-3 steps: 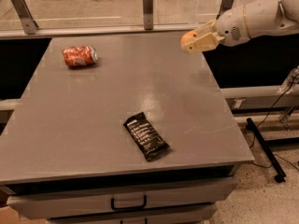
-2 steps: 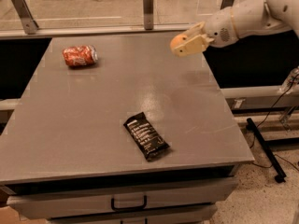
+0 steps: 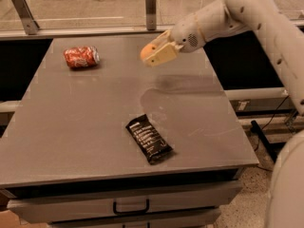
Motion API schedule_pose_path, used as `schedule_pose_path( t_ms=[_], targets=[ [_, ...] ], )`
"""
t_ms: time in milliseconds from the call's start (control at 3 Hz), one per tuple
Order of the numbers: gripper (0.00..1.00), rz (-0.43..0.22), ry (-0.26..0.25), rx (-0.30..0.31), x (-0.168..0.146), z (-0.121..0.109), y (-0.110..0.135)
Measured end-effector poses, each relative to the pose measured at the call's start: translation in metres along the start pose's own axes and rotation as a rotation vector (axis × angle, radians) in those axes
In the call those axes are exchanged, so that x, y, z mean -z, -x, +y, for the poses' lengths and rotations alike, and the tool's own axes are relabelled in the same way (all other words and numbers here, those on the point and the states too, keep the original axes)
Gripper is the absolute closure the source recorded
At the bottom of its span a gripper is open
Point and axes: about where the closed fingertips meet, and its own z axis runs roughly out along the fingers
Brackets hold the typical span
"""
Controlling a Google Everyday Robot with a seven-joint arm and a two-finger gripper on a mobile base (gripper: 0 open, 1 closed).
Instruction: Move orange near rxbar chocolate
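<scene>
flat grey tabletop (image 3: 71,127), drawer front (image 3: 130,204) below it. white arm reaches in from the right. cream two-finger gripper (image 3: 159,54) hangs over the far-centre of the table, pinching the small round orange fruit (image 3: 147,52) clear of the surface. black rectangular rxbar chocolate wrapper (image 3: 148,138) lies flat near the front edge, well apart from the fruit. crushed red soda can (image 3: 81,57) sits far left.
</scene>
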Motion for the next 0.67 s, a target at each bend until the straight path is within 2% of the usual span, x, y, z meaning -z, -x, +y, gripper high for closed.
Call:
schedule_pose_path(
  t_ms=[333,667],
  targets=[
    [1.00,0.026,0.087,-0.009,-0.018,0.027,-0.007],
    [1.00,0.059,0.134,-0.044,-0.016,0.055,-0.026]
  ],
)
